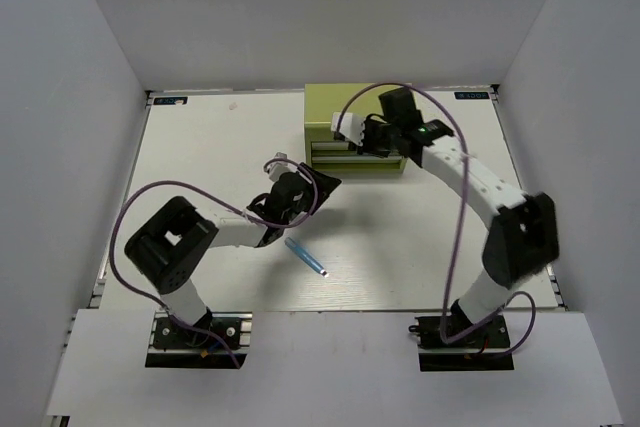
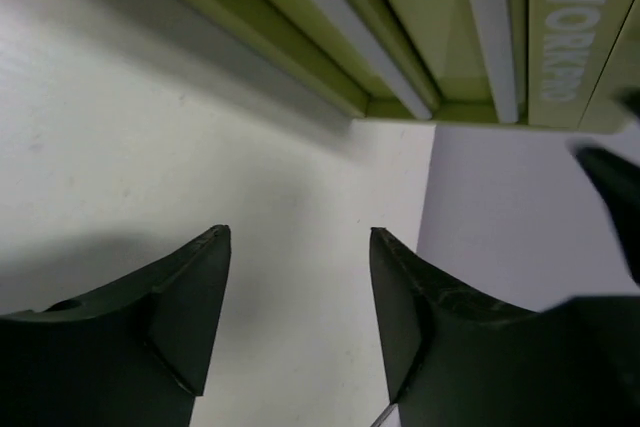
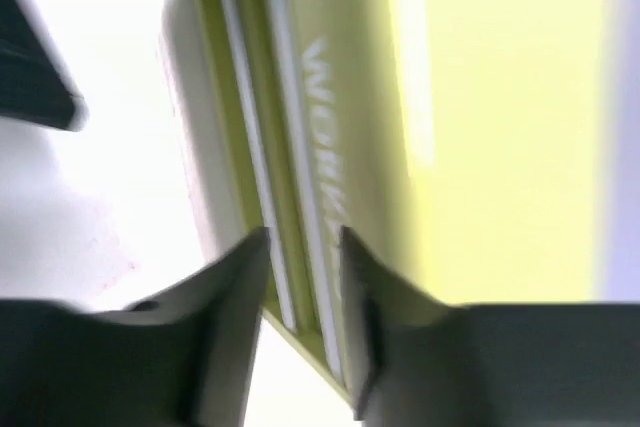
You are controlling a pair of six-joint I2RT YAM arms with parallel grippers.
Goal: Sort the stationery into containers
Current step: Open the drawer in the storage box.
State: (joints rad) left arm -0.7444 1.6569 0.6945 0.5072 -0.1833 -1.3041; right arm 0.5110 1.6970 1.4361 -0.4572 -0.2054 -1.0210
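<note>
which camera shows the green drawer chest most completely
Top external: the lime-green chest shows top and front, though the right gripper covers part of its front. Left wrist catches only one corner with lettering; right wrist gives a blurred close-up of its front rails.

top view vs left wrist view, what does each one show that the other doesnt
Only the top view: a blue pen on the table, both arms, and the right gripper at the front of the chest. Only the left wrist view: the left gripper close up, open and empty, and white lettering on the chest. Both: the chest and the table.
</note>
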